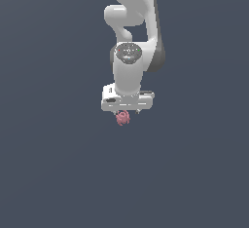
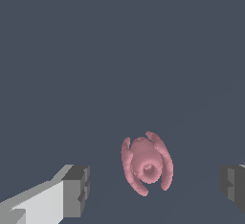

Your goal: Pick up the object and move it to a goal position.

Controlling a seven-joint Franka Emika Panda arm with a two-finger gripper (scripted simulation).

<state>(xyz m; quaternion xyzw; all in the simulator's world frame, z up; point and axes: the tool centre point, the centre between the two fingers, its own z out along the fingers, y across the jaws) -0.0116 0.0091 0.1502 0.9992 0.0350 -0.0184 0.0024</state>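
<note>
The object is a small pink-red knobbly lump with curved ribs, sitting just under the white hand in the exterior view. The arm points straight down over it. In the wrist view the object lies between the two grey fingertips, with a clear gap on each side, closer to one finger than the other. The gripper is open and much wider than the object, and neither finger touches it. In the wrist view the gripper straddles the lump.
A plain dark blue-grey surface fills both views. The white arm rises from the hand to the top of the exterior view. Nothing else shows.
</note>
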